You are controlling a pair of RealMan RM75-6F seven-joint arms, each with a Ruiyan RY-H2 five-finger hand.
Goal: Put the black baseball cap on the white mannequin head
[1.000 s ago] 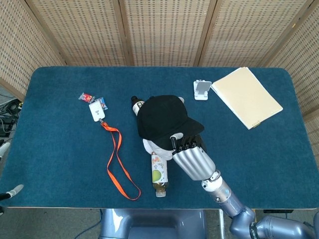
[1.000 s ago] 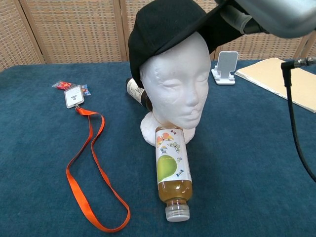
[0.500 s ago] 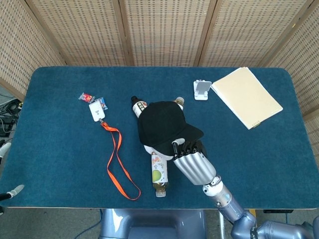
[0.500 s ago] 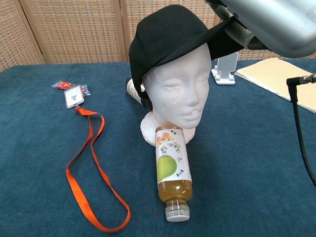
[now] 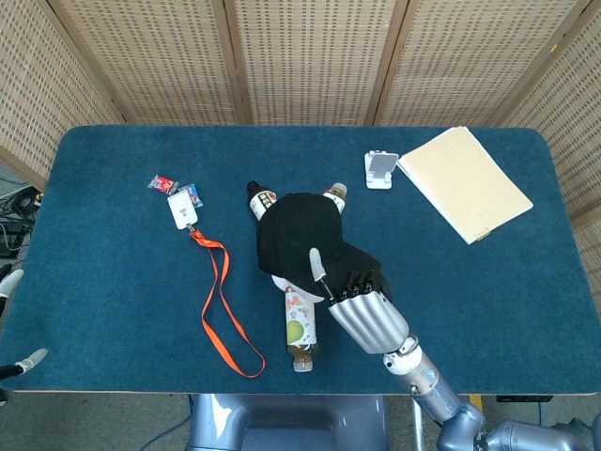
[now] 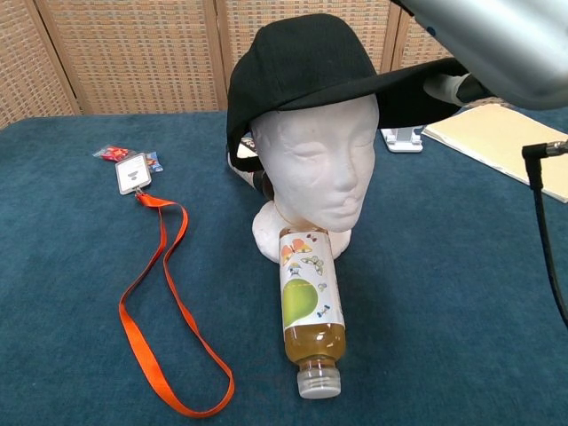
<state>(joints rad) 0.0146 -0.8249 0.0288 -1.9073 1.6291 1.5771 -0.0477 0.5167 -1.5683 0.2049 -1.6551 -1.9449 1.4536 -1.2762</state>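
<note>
Lower than a second ago, the cap now sits down over the crown of the mannequin head, its brim dropped from a raised tilt to nearly level above the brow. Going left to right: at the left of the table lies a badge with an orange lanyard looping toward the lower edge. At frame centre the mannequin head stands upright with the cap on it, a juice bottle lying on its side in front of the base and a dark bottle lying behind. Just right of centre the right hand reaches in from the lower edge; its fingers lie along the brim, and in the head view the thumb stands up over the cap, so it appears to be letting go of the brim, though the grip itself is partly hidden. Further right, at the upper right, stand a phone stand and a notebook. The left hand shows only its fingertips, at the far left edge of the head view. By my judgement the seating step is almost done: the next move calls for letting go of the brim fully and gently and drawing the hand back toward the lower right without dragging the cap askew or tipping the mannequin head.
</note>
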